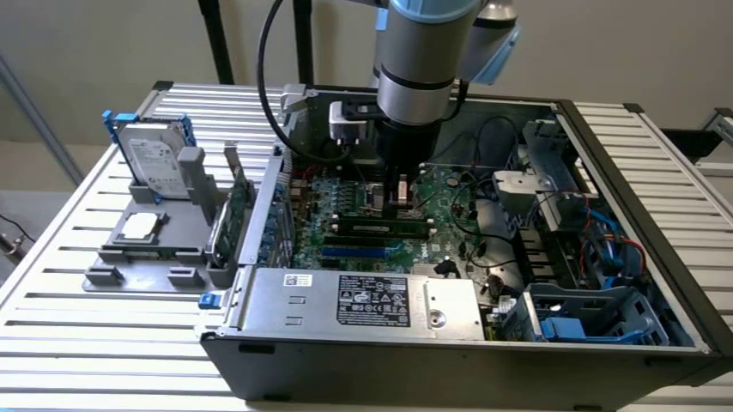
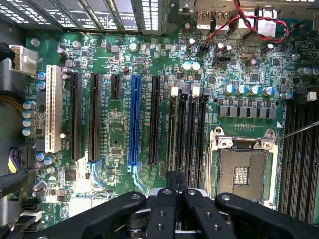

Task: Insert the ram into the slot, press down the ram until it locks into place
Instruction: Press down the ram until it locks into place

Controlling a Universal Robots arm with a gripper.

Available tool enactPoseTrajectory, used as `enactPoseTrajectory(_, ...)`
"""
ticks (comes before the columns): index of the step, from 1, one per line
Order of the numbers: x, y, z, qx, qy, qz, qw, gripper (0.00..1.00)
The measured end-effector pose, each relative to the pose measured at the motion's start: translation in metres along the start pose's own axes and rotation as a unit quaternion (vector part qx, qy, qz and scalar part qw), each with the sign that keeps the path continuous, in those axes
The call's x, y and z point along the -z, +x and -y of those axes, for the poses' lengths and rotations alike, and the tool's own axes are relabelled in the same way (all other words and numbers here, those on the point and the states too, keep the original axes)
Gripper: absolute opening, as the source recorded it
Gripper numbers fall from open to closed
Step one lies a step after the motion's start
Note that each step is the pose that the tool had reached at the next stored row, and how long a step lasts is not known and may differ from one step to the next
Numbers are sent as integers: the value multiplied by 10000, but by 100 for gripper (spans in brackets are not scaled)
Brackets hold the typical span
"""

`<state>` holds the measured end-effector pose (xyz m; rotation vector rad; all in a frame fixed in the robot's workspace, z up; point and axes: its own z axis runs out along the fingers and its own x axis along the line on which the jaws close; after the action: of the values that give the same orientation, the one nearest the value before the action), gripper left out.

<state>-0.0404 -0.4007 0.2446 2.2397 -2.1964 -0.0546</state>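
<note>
The gripper (image 2: 175, 191) looks like matt black plastic with small metal screws. The slot (image 2: 182, 134) is dull black plastic, with a white clip at its end. The motherboard (image 2: 119, 124) is smooth and green, a little shiny. The blue socket (image 2: 133, 119) is glossy plastic. The computer case (image 1: 343, 360) is grey painted metal. The surface (image 1: 81, 343) is ribbed, pale metal.

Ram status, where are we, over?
Gripper low over the black slots. Ram lies along the slots close by the gripper, lock unconfirmed. Red-black wires well off the slots.
</note>
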Motion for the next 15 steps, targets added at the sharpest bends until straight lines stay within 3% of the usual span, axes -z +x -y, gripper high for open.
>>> enactPoseTrajectory(15,-51,-24,2,0,0,0,10000,11)
